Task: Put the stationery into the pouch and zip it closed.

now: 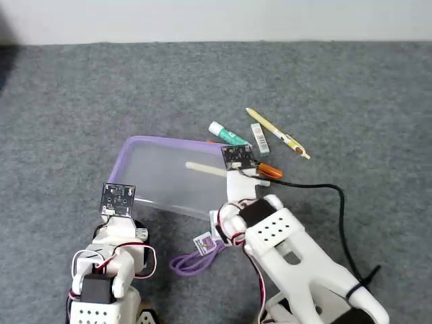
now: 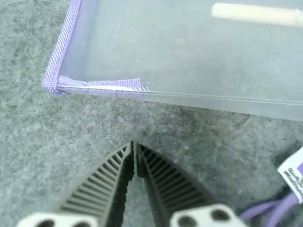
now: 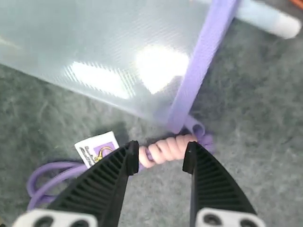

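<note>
A translucent pouch [image 1: 162,172] with purple edging lies mid-table, and a cream stick [image 1: 206,169] rests inside it. In the right wrist view my right gripper [image 3: 162,151] is open, its fingertips on either side of a pink coil [image 3: 165,149] at the pouch's purple-edged corner [image 3: 189,101]. My left gripper [image 2: 135,153] is shut and empty, on the mat just short of the pouch's other near corner [image 2: 57,82]. Beyond the pouch lie a white-capped green tube [image 1: 228,135], a yellow pen [image 1: 277,133], a small barcoded block [image 1: 260,138] and an orange item [image 1: 270,170].
A purple strap loop [image 1: 192,260] with a white tag [image 1: 204,243] trails on the grey mat near the right arm [image 1: 277,233]. A black cable [image 1: 337,202] runs along that arm's right side. The left arm [image 1: 111,263] sits at the front left.
</note>
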